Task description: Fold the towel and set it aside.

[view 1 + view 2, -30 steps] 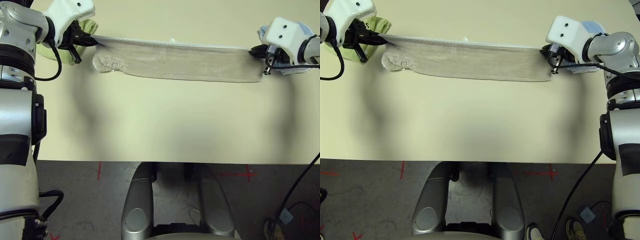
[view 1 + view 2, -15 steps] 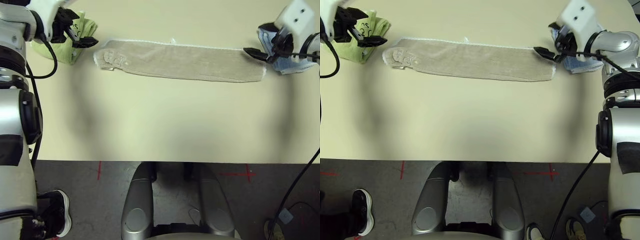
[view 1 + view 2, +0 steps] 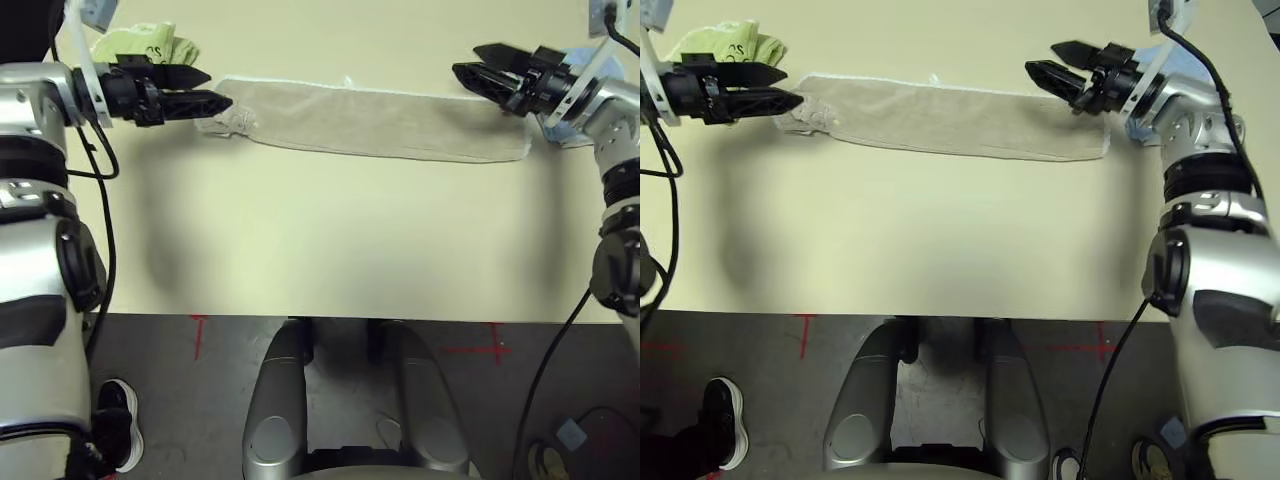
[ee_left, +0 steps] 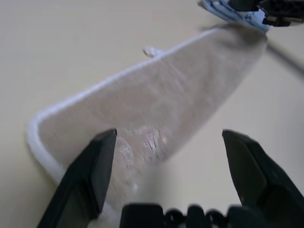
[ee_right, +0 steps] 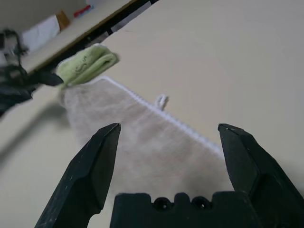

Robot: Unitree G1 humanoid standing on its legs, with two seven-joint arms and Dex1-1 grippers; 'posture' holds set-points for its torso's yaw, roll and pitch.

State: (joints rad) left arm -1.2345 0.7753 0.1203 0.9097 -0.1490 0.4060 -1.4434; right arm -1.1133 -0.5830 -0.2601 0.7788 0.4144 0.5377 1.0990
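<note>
At the table's left, the robot's left gripper of two black fingers (image 3: 222, 90) reaches inward, pointing toward three o'clock – fingers spread wide, holding nothing, over the left end of the towel. One folded light-green cloth towel (image 3: 150, 42) lies at ten o'clock from that end. One beige terry towel with white edging (image 3: 370, 122) lies across the far part of the table (image 3: 340, 230) in a long narrow strip, mostly flat, its left end rumpled. The right gripper of two black fingers (image 3: 470, 63) points toward ten o'clock above its right end – wide open, empty – near one light-blue cloth towel (image 3: 568, 133).
</note>
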